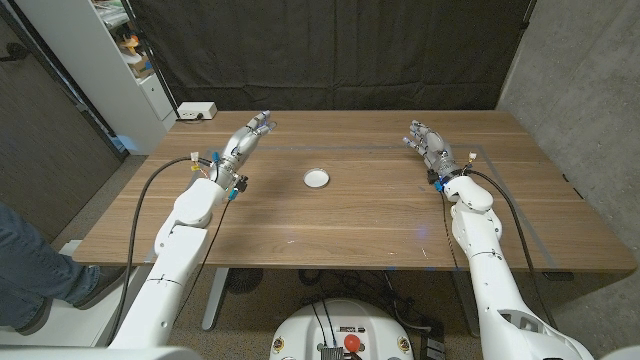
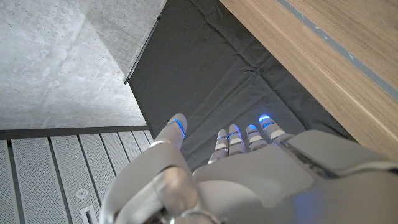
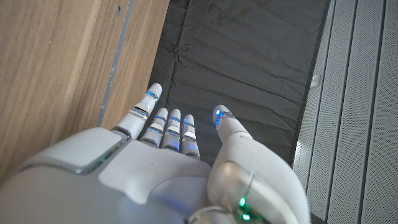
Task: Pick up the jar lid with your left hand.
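A person's leg in jeans (image 1: pixel 30 260) is cut off at the near left edge. On the wooden counter (image 1: pixel 350 225), the left robot hand (image 1: pixel 245 143) and right robot hand (image 1: pixel 428 146) hover well apart, fingers spread, holding nothing. Between them lies the jar lid (image 1: pixel 317 178), small, round and white, bearing no legible writing. Farther back sits a white box (image 1: pixel 197 110); any label is too small to read.

The jar lid (image 1: pixel 317 178) lies on the table (image 1: pixel 350 225) between both hands.
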Controlling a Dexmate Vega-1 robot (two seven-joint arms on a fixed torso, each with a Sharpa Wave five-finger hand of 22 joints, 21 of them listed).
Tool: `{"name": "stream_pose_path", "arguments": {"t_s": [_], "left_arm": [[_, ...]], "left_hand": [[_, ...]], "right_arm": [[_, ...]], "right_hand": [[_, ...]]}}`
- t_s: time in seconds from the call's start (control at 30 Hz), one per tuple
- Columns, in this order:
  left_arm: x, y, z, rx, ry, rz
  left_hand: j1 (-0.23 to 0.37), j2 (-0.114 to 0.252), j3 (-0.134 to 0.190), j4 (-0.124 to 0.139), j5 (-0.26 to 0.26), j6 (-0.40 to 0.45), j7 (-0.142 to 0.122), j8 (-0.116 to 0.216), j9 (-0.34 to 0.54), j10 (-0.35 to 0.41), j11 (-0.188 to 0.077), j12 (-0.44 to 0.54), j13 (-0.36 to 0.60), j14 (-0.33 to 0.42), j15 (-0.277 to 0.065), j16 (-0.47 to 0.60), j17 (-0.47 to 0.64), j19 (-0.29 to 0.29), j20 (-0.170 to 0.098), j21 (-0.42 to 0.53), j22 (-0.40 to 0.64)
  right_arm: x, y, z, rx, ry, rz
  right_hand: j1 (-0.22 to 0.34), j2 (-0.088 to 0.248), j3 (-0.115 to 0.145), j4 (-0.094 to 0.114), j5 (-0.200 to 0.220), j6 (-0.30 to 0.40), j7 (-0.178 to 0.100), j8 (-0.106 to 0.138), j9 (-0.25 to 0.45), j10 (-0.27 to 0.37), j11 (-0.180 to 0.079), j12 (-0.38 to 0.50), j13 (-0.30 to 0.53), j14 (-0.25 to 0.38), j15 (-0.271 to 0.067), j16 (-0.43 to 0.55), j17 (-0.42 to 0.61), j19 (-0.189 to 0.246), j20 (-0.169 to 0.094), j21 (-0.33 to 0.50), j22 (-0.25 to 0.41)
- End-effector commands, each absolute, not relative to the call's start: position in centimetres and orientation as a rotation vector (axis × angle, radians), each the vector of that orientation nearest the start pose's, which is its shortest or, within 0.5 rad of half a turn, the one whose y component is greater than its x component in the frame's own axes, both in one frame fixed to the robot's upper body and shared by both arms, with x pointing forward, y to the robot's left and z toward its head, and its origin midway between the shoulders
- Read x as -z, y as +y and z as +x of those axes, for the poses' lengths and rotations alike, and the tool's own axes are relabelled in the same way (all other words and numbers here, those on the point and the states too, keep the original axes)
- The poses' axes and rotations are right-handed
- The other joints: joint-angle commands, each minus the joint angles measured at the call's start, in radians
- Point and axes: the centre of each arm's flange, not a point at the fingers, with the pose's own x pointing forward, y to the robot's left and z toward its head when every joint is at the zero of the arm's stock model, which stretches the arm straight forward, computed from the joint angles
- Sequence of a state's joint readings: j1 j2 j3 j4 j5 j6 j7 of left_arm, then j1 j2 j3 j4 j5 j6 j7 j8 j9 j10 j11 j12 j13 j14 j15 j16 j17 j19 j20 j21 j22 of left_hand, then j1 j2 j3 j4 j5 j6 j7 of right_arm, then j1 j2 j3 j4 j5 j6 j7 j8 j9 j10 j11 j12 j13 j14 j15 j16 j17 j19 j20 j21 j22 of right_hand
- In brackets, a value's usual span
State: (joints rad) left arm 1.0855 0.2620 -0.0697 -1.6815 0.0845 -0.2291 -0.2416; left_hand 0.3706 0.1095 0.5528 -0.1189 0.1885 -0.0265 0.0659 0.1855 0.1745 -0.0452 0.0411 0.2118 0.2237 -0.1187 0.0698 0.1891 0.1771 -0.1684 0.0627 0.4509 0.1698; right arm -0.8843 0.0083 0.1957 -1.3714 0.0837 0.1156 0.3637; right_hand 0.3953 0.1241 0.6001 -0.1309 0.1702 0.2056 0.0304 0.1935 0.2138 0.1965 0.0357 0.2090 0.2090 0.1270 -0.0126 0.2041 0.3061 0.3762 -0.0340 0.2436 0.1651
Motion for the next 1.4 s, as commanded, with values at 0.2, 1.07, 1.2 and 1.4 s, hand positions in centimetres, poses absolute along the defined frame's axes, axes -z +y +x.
{"name": "stream_pose_path", "arguments": {"t_s": [0.2,1.07,1.2,1.4], "left_arm": [[-1.6,28.6,56.2,0.099,-0.805,0.547],[-2.9,27.4,55.1,0.059,-0.824,0.71],[-3.1,27.1,54.8,0.047,-0.828,0.737],[-3.3,26.7,54.4,0.034,-0.829,0.773]], "left_hand": [[0.012,-0.001,0.002,-0.012,0.005,0.01,0.002,0.008,0.005,0.012,-0.002,0.009,0.0,0.013,0.0,0.006,-0.001,-0.028,0.006,-0.004,0.003],[0.023,-0.009,0.0,-0.025,0.004,0.022,0.004,0.009,0.006,0.036,0.009,0.016,-0.007,0.038,0.004,0.011,0.0,-0.011,0.012,-0.015,0.003],[0.024,-0.011,0.0,-0.027,0.004,0.029,0.005,0.011,0.006,0.044,0.009,0.019,-0.008,0.047,0.004,0.013,0.0,-0.005,0.012,-0.017,0.003],[0.025,-0.012,-0.001,-0.028,0.004,0.036,0.005,0.013,0.006,0.049,0.006,0.021,-0.009,0.052,0.005,0.013,0.001,-0.002,0.013,-0.019,0.003]], "right_arm": [[1.2,-28.1,64.8,-0.184,-0.633,0.057],[1.1,-28.4,65.2,-0.182,-0.633,0.065],[1.1,-28.5,65.3,-0.185,-0.635,0.063],[0.9,-28.7,65.3,-0.187,-0.639,0.061]], "right_hand": [[-0.002,0.004,-0.003,0.002,0.007,0.01,-0.002,0.005,-0.003,0.009,0.003,-0.004,0.001,0.01,-0.003,0.004,0.0,0.01,0.003,-0.008,0.005],[-0.004,0.006,-0.007,0.003,0.007,0.015,-0.002,0.007,-0.008,0.016,0.002,-0.003,-0.002,0.014,-0.005,0.006,-0.006,0.017,0.004,-0.013,0.006],[-0.004,0.006,-0.009,0.003,0.007,0.015,-0.002,0.007,-0.009,0.016,0.002,-0.004,-0.002,0.015,-0.006,0.006,-0.007,0.017,0.004,-0.015,0.006],[-0.003,0.006,-0.009,0.002,0.007,0.016,-0.002,0.007,-0.009,0.017,0.004,-0.004,-0.003,0.016,-0.005,0.007,-0.009,0.018,0.004,-0.016,0.006]]}}
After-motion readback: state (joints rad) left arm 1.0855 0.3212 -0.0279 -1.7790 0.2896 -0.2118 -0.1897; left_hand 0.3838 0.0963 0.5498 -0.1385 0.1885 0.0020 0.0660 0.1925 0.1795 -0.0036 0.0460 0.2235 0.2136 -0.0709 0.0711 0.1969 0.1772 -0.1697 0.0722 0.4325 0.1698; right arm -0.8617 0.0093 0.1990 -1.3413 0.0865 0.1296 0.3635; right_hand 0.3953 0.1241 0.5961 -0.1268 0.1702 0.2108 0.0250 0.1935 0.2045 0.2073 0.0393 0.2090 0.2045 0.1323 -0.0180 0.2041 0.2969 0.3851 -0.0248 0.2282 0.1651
